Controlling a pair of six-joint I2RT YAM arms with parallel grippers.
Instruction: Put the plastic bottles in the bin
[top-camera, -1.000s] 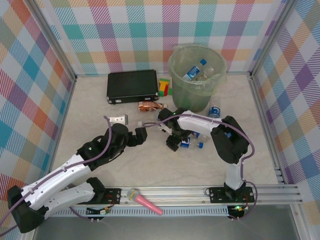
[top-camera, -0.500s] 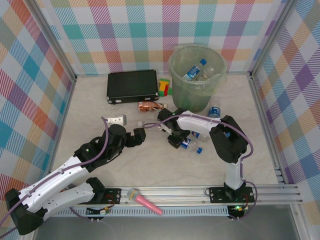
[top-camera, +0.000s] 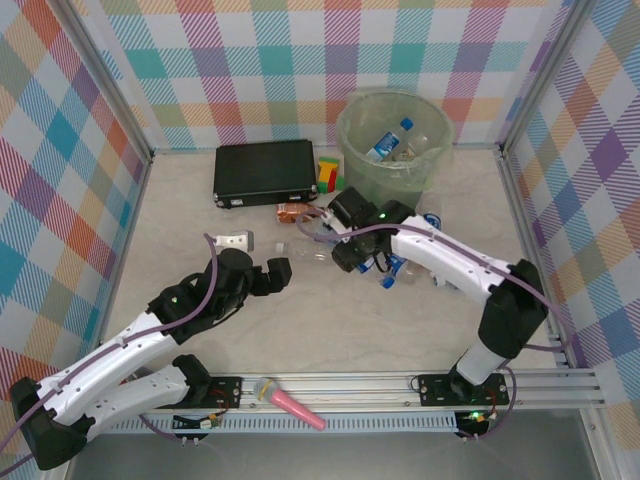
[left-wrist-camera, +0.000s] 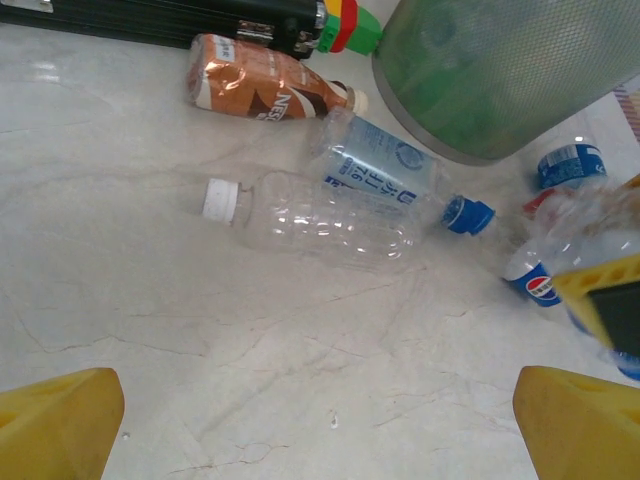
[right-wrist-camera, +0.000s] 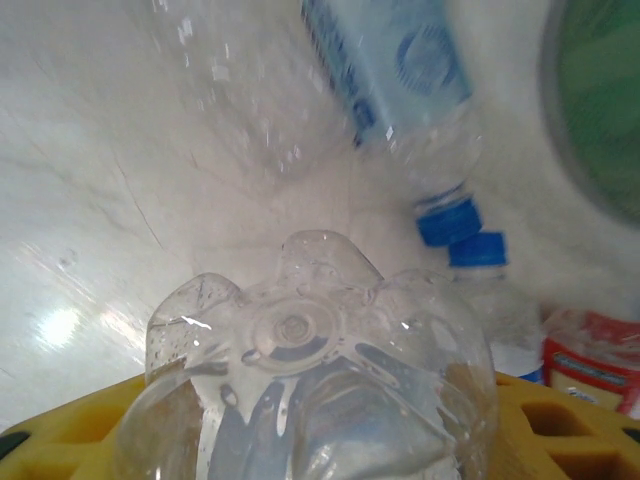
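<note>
Left hand (top-camera: 277, 273) near middle of surface (top-camera: 330, 330), fingers spread wide, holding nothing. Just beyond it, lying on surface: clear white-capped bottle (left-wrist-camera: 310, 215), blue-labelled bottle (left-wrist-camera: 380, 172), copper-brown bottle (left-wrist-camera: 258, 88). Right hand (top-camera: 350, 256) clamped on clear crushed bottle (right-wrist-camera: 310, 400), base toward wrist camera. Bin (top-camera: 392, 180) upright at back, dropped bottles (top-camera: 386, 141) inside.

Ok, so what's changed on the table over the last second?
The right gripper closed on a clear bottle and lifted it up off the table. The left gripper stayed open and barely shifted. The bin, the black case and the pink stick did not move.
</note>
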